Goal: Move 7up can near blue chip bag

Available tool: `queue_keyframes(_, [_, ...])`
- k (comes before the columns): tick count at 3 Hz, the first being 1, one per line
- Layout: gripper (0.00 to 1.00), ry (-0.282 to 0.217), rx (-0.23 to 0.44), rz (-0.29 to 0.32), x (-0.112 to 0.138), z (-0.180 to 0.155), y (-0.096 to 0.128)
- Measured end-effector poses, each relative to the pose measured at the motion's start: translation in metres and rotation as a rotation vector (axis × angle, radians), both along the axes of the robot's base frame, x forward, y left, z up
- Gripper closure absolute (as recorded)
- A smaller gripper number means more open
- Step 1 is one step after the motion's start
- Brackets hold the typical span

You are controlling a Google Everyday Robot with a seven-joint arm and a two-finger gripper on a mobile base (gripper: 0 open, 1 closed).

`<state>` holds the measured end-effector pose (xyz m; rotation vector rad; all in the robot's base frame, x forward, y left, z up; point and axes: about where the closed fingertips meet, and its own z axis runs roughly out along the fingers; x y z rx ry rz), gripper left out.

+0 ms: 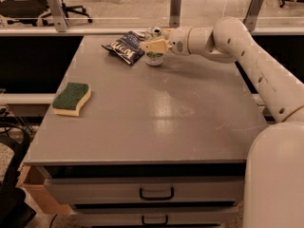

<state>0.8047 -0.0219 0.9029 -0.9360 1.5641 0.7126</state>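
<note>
At the far edge of the worktop (156, 113) the fingers (154, 45) of the gripper (156, 40) are open around the small silver-white aluminium 7up can (154, 59), standing just beside the wrinkly dark-blue foil chip bag (124, 46)

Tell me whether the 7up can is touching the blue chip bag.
Cannot tell. In the camera view the 7up can stands right beside the blue chip bag, with no plain gap or contact showing; the tool sits at the can.
</note>
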Motion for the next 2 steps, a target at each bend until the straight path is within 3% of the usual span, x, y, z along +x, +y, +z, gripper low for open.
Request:
queue_keyframes(1, [0.0, 0.001, 0.001, 0.004, -0.0001, -0.0009, 0.0032])
queue_keyframes(2, [0.0, 0.002, 0.001, 0.005, -0.0001, -0.0009, 0.0034])
